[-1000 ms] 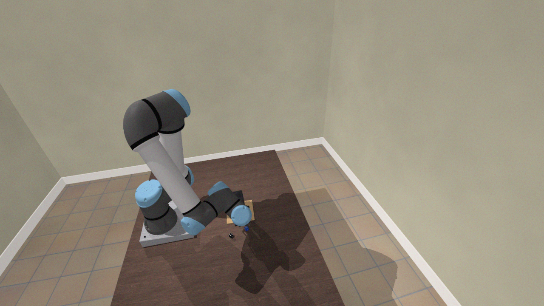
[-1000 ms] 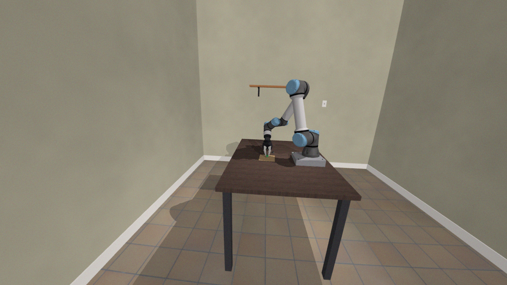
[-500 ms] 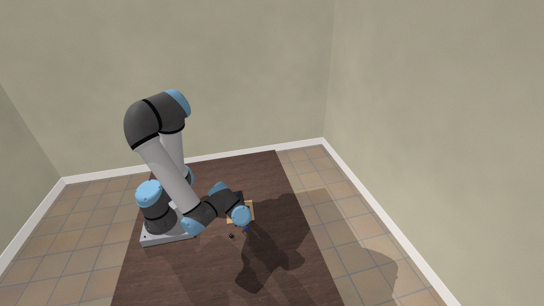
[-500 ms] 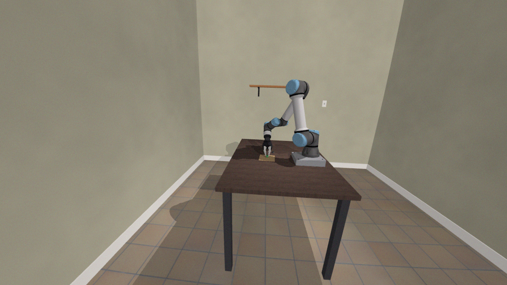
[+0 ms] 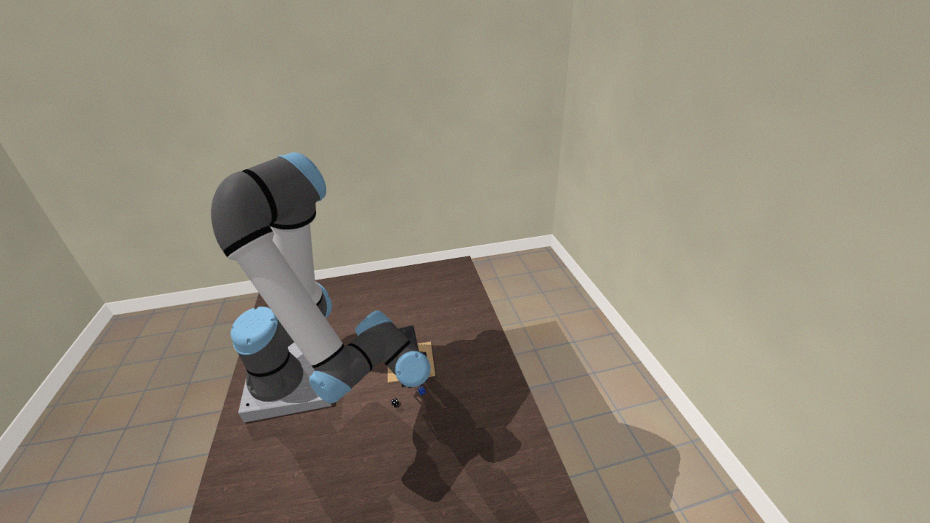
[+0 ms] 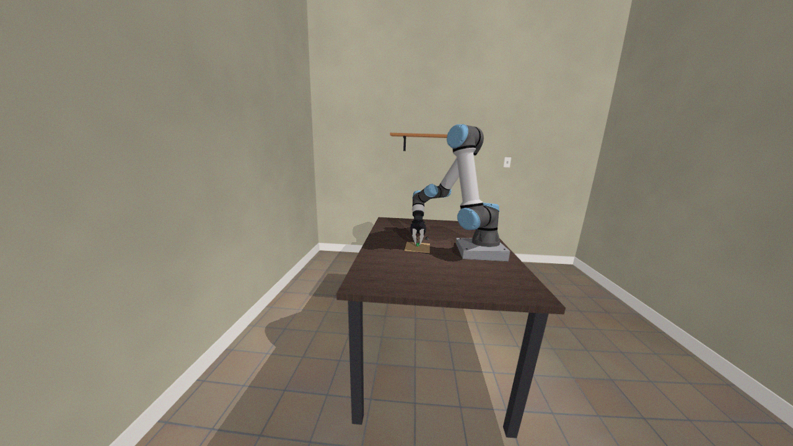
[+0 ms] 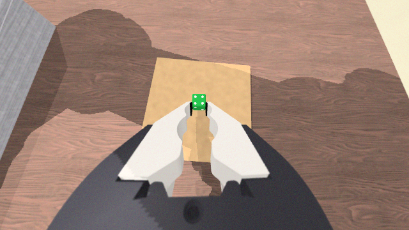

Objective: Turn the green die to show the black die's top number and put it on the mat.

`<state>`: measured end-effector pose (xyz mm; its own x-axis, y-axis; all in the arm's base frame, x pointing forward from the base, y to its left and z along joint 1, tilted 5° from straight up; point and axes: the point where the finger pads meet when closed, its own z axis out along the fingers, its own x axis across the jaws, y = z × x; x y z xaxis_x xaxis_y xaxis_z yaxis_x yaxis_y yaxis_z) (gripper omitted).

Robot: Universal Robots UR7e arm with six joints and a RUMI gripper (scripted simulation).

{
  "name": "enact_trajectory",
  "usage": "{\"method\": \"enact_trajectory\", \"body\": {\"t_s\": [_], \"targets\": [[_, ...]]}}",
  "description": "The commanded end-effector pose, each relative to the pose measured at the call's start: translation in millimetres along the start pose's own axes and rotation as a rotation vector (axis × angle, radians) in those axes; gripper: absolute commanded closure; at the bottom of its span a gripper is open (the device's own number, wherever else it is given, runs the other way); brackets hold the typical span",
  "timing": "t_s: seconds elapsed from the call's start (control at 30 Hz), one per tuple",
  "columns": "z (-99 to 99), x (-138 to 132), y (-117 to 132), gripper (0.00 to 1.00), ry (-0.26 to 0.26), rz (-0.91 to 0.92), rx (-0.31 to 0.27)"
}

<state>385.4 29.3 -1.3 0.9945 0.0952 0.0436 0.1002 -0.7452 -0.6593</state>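
Green die (image 6: 417, 244) (image 7: 199, 101) clamped in my pincer (image 6: 417, 243) (image 7: 199, 103), over the mat (image 6: 410, 249) (image 7: 169, 83).
Four-pip face toward my wrist camera; cube, no long axis. Top view: die hidden by my arm (image 5: 296, 298) (image 6: 468, 177).
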Motion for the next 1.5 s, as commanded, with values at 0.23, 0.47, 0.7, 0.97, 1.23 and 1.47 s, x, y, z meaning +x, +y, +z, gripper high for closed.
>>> {"method": "enact_trajectory", "body": {"t_s": [0.23,0.47,0.7,0.97,1.23,1.47], "targets": [[-0.3,0.2,0.0,1.00,0.001,-0.001,-0.001],[-0.1,0.2,0.1,1.00,0.001,-0.001,-0.001],[1.3,0.2,1.6,1.00,0.001,-0.001,-0.001],[2.9,0.2,3.2,1.00,0.001,-0.001,-0.001],[3.5,0.2,3.7,1.00,0.001,-0.001,-0.001],[3.5,0.2,3.7,1.00,0.001,-0.001,-0.001]]}}
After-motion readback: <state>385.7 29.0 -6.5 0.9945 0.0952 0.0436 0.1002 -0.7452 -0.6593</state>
